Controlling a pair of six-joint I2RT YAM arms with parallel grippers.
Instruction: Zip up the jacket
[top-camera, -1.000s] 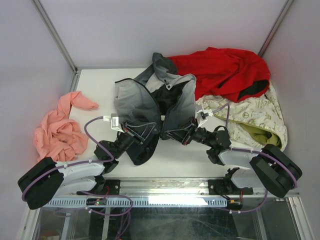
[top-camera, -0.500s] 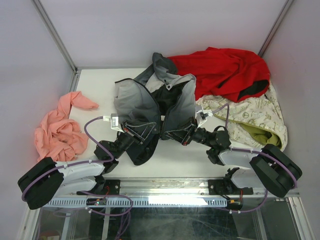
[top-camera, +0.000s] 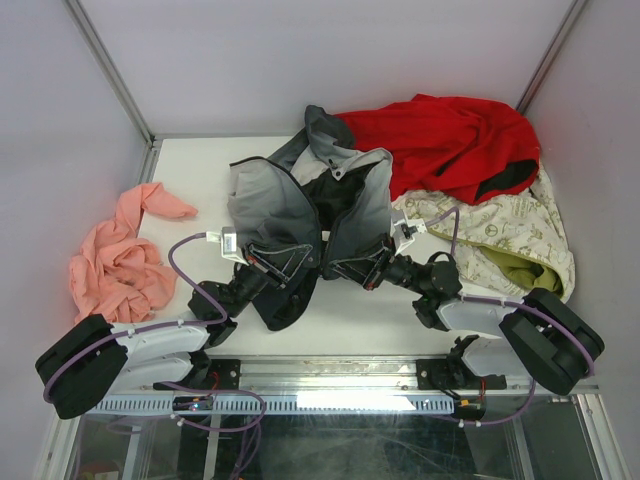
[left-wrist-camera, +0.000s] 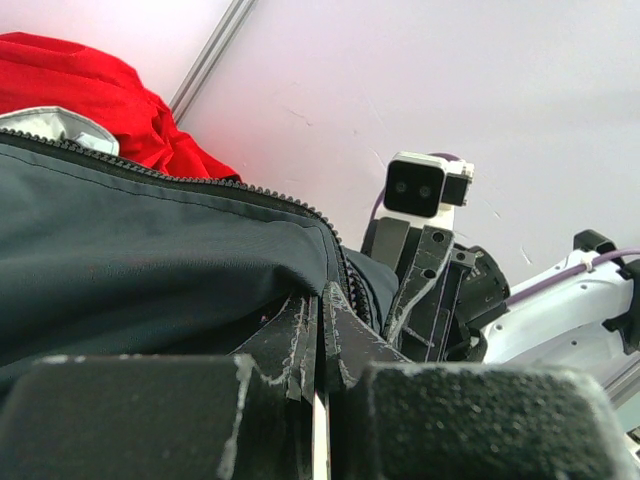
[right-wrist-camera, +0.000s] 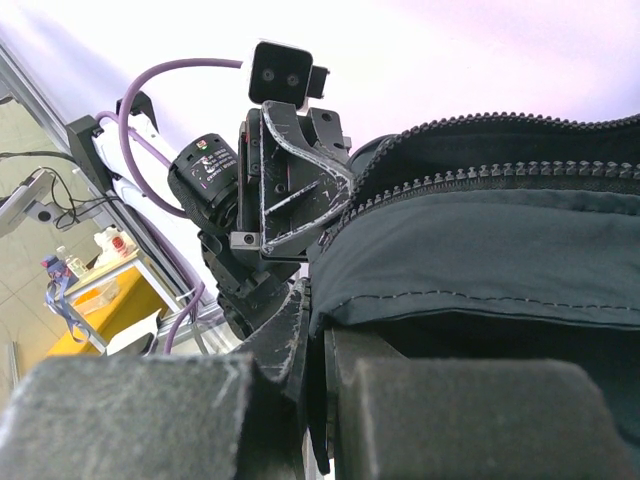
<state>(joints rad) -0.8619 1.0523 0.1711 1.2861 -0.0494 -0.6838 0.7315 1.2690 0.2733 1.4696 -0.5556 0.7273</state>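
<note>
Top external view, two robot arms over a white table (top-camera: 190, 170) boxed in by pale lilac walls (top-camera: 330, 60) and a metal frame post (top-camera: 110, 70). No writing is readable: the cream patterned cloth (top-camera: 510, 235), lying just nearer the arms than the red garment (top-camera: 450, 140), carries small printed motifs. A black motor label (right-wrist-camera: 205, 150) in the right wrist view is too small to read.

The jacket (top-camera: 300, 200) lies open directly left of the red garment, touching it. Its long axis runs from the arms toward the far wall, collar at the far end, hem at the near end. A pink cloth (top-camera: 120, 260) sits well left of the red garment, beyond the jacket.

The left gripper (top-camera: 285, 265) is clamped on the hem of the jacket's left front panel. The right gripper (top-camera: 358, 265) pinches the hem of the right panel. Zipper teeth (right-wrist-camera: 500, 170) edge the dark fabric.
</note>
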